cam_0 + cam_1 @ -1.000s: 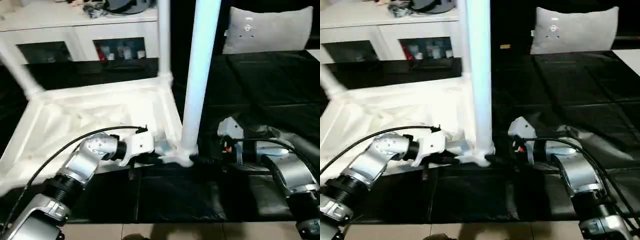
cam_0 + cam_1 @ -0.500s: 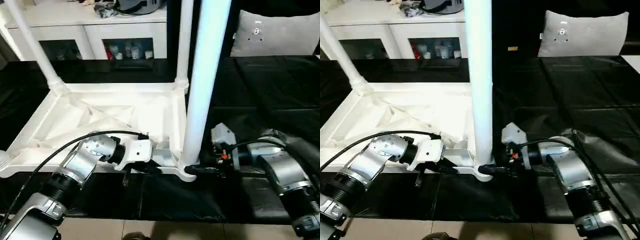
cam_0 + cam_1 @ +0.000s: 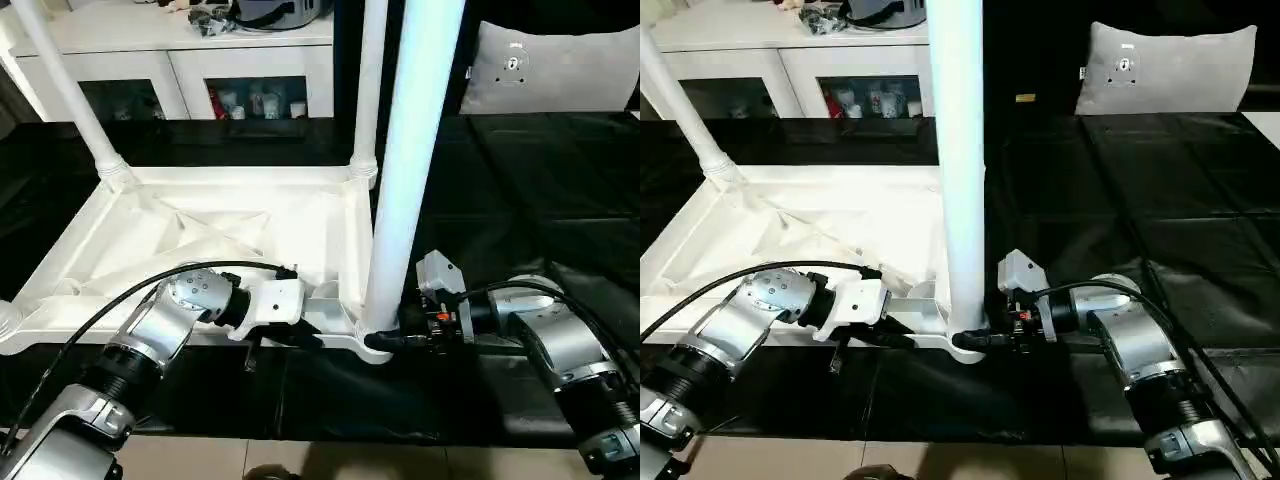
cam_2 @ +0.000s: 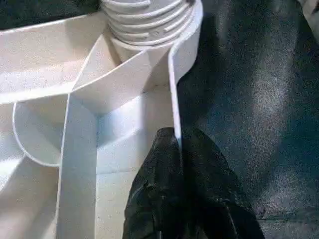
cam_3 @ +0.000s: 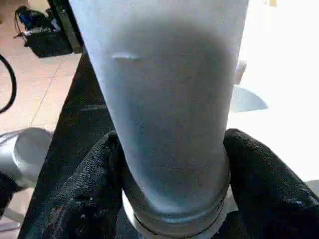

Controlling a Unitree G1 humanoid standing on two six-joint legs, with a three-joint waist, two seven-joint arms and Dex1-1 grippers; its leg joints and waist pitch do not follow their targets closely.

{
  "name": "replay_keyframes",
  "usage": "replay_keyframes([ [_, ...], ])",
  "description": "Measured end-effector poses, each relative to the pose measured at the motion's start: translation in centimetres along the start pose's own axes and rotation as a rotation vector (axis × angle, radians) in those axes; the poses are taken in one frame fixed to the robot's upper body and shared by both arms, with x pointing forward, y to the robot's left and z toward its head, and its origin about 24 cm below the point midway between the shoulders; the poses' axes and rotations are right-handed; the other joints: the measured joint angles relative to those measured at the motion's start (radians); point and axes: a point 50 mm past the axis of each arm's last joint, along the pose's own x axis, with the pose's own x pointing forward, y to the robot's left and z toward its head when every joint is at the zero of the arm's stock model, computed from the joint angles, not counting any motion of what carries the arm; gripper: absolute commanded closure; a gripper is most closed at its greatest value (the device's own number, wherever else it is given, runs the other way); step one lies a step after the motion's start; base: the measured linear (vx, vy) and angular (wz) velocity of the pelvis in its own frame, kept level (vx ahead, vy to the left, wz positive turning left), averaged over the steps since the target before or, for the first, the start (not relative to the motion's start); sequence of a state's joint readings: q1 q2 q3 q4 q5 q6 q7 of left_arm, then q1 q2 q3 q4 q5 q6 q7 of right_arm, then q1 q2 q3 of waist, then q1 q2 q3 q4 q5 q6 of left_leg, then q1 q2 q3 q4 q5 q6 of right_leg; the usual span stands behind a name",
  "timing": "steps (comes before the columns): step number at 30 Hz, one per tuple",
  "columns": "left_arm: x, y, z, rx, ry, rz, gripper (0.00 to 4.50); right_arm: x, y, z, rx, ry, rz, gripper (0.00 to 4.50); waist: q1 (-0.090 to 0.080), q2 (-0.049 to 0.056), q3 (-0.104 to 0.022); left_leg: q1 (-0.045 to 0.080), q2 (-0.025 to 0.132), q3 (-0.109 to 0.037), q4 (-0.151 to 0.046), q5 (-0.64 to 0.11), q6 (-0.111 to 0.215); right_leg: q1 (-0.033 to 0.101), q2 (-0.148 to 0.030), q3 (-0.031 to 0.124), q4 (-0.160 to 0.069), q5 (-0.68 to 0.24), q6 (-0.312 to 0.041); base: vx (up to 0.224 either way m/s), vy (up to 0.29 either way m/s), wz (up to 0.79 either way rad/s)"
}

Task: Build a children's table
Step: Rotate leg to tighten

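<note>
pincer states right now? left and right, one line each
Left pincer: shut on the tabletop rim, near the corner socket.
Right pincer: fingers either side of the near leg at its base, gripping it.

— Where was there room?
— Over the black mat (image 3: 520, 210) to the right, up to the cushion (image 3: 555, 65).
— And in the way?
— Three upright legs: near (image 3: 405, 170), back (image 3: 368, 85), far left (image 3: 65, 90); the cabinet (image 3: 180, 60) stood behind.

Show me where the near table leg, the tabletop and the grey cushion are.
near table leg (image 3: 405, 170), left eye view, middle of its shaft
tabletop (image 3: 225, 225), left eye view, ribbed underside facing up
grey cushion (image 3: 1165, 65), right eye view, middle of its front
</note>
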State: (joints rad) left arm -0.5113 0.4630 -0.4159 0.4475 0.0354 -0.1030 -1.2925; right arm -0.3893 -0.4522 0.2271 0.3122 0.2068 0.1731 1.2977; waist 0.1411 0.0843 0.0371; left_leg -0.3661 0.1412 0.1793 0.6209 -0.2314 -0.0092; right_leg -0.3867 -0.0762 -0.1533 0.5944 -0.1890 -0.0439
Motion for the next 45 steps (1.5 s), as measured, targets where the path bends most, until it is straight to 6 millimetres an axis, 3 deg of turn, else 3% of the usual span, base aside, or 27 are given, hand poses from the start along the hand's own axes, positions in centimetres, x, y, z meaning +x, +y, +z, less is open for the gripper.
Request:
replay_keyframes([
  [3, -0.1, 0.3, -0.2, -0.068, -0.001, 0.066, 4.50, 0.9, -0.4, 0.0, 0.046, -0.020, -0.103, 1.83, -0.013, 0.000, 0.000, 0.000, 0.000, 0.000, 0.000, 0.000, -0.006, 0.002, 0.000, 0.000, 0.001, -0.001, 0.002, 0.000, 0.000, 0.00],
  [7, 0.4, 1.0, -0.5, -0.175, 0.005, 0.207, 4.50, 2.5, -1.4, 0.0, 0.126, -0.066, -0.327, 1.83, -0.052, 0.000, 0.001, 0.008, 0.000, 0.000, 0.000, 0.002, -0.010, 0.005, 0.000, 0.000, -0.001, -0.001, 0.002, 0.000, 0.000, 0.00],
  [11, 2.2, 1.8, 0.2, -0.258, -0.011, 0.344, 4.50, 3.5, -2.6, 0.4, 0.214, -0.086, -0.577, 1.84, -0.087, 0.000, 0.002, 0.013, 0.000, 0.000, -0.001, 0.002, -0.010, 0.011, 0.001, 0.000, -0.006, -0.001, 0.002, 0.000, 0.000, 0.00],
  [14, 3.5, 2.4, 1.0, -0.305, -0.023, 0.437, 4.50, 4.1, -3.6, 0.9, 0.258, -0.089, -0.732, 1.84, -0.103, 0.001, 0.003, 0.014, 0.000, 0.000, -0.002, 0.001, -0.010, 0.013, 0.001, -0.001, -0.008, 0.000, 0.003, 0.000, 0.000, 0.00],
  [17, 4.1, 2.5, 1.5, -0.318, -0.035, 0.458, 4.50, 4.0, -3.7, 1.0, 0.281, -0.116, -0.782, 1.14, -0.107, 0.002, 0.002, 0.012, 0.000, 0.000, -0.005, 0.000, -0.008, 0.013, 0.001, -0.001, -0.010, 0.001, 0.004, 0.000, 0.000, 0.00],
  [23, 4.5, 2.5, 2.1, -0.286, -0.031, 0.452, 4.50, 4.0, -3.7, 1.2, 0.281, -0.137, -0.800, 0.62, -0.099, 0.012, 0.003, 0.008, -0.001, 0.000, -0.012, 0.000, -0.008, 0.012, 0.001, -0.002, -0.014, 0.003, 0.000, 0.000, 0.000, 0.00],
  [30, 4.1, 2.6, 2.2, -0.228, -0.022, 0.421, 4.50, 2.2, -2.9, 0.5, 0.215, -0.139, -0.715, 0.07, -0.077, 0.014, 0.004, 0.005, -0.001, 0.000, -0.012, 0.002, -0.004, 0.006, 0.001, -0.002, -0.014, 0.003, 0.000, 0.000, 0.000, 0.00],
  [33, 3.7, 2.6, 2.0, -0.208, -0.017, 0.403, 4.50, 1.4, -2.7, 0.3, 0.187, -0.121, -0.659, 0.07, -0.073, 0.014, 0.004, -0.001, -0.001, 0.000, -0.012, 0.004, -0.002, 0.004, 0.001, -0.002, -0.014, 0.003, 0.000, 0.000, 0.000, 0.00],
  [41, 1.8, 2.1, 1.0, -0.105, -0.005, 0.247, 4.50, -2.0, -1.9, 0.1, 0.047, -0.011, -0.429, 0.07, -0.051, 0.013, 0.005, -0.001, -0.001, 0.000, -0.011, 0.003, -0.001, 0.003, 0.001, -0.002, -0.014, 0.003, 0.000, 0.000, 0.000, 0.00],
  [45, 1.1, 1.9, 0.7, -0.060, 0.005, 0.173, 4.50, -2.4, -2.0, 0.7, -0.008, 0.028, -0.340, 0.07, -0.045, 0.012, 0.005, -0.001, -0.001, 0.000, -0.010, 0.003, -0.001, 0.002, 0.001, -0.002, -0.014, 0.003, 0.000, 0.000, 0.000, 0.00],
])
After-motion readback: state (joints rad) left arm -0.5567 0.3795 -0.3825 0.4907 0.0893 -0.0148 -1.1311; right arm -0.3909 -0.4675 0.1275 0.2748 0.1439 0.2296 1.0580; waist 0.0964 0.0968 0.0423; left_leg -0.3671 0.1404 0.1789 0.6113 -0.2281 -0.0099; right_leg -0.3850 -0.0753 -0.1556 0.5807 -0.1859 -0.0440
